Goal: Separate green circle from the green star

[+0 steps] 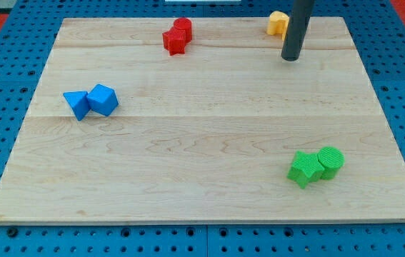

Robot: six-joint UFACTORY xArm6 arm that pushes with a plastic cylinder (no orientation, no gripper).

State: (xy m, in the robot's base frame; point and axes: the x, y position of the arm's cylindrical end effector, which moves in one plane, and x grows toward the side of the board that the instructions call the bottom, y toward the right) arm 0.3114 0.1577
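**Approach not yet begun: the green pair sits joined, my tip far off**

My tool is a bare rod with nothing to open or close and nothing held; my tip (291,58) rests on the counter (202,135) near the view's top right, just below the yellow block (278,23). The green circle (331,161) and the green star (304,168) lie near the view's bottom right, touching, the circle on the star's right side. They are well apart from my tip, so I judge the separation is still wholly to do.

Next I would bring the tip down the view toward the pair and set it at the seam between them, then push the circle off rightward or upward. The counter's edge is near, so the push wants care. The red blocks (177,36) and blue blocks (91,101) are clear of this path.
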